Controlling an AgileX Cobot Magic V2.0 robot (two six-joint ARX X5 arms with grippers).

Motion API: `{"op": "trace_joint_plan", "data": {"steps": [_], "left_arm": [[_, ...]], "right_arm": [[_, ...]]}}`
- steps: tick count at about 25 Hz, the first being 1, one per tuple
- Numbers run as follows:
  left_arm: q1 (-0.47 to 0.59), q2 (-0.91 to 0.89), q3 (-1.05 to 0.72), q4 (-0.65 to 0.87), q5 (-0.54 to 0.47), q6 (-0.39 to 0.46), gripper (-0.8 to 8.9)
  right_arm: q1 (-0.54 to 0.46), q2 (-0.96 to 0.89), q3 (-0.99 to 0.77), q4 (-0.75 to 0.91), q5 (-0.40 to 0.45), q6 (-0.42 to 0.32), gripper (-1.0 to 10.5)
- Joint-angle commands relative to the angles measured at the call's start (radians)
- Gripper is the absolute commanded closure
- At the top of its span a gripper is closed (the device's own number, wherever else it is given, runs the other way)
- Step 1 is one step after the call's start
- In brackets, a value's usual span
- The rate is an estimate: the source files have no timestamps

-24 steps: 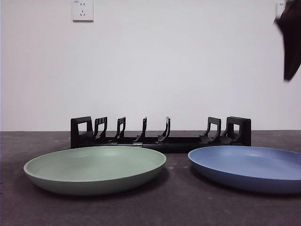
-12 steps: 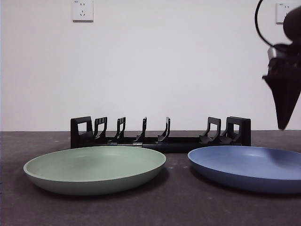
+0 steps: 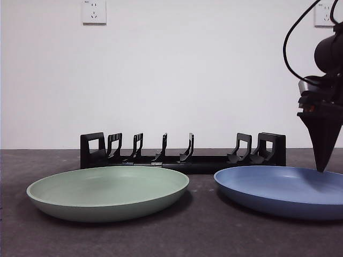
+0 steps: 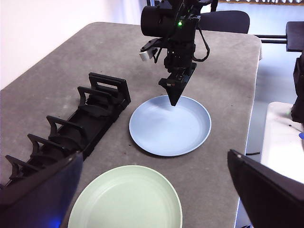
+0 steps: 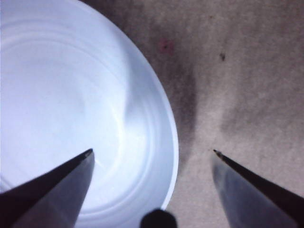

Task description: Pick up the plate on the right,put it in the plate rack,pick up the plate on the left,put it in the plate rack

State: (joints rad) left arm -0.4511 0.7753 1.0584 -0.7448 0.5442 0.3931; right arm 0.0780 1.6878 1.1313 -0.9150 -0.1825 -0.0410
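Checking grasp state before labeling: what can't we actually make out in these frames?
- Blue plate: right side cut off by the front view's edge.
- Right gripper: contact with the plate rim unclear; the wrist view is too close and washed out.
- Plate rack: near end hidden behind the left gripper's own jaw in the left wrist view.
- Green plate: cut off by that view's bottom edge.

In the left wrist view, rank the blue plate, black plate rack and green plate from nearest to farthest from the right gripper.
1. The round blue plate: directly under the right gripper, whose open jaws straddle its rim.
2. The long black plastic plate rack: beside the blue plate, its near end not far from the gripper.
3. The round pale green plate: farthest, beyond the blue plate, toward the left arm.
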Motion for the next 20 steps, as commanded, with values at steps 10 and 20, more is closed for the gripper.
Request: {"op": "trace_joint_plan", "data": {"steps": [10, 20], "left_arm": [[-0.002, 0.018, -0.001, 0.028, 0.002, 0.012, 1.22], [-0.009, 0.025, -0.001, 0.028, 0.002, 0.012, 1.22]], "right_arm": [[0.000, 0.049, -0.011, 0.019, 0.008, 0.003, 7.0], [0.000, 0.050, -0.023, 0.033, 0.008, -0.032, 9.6]]}}
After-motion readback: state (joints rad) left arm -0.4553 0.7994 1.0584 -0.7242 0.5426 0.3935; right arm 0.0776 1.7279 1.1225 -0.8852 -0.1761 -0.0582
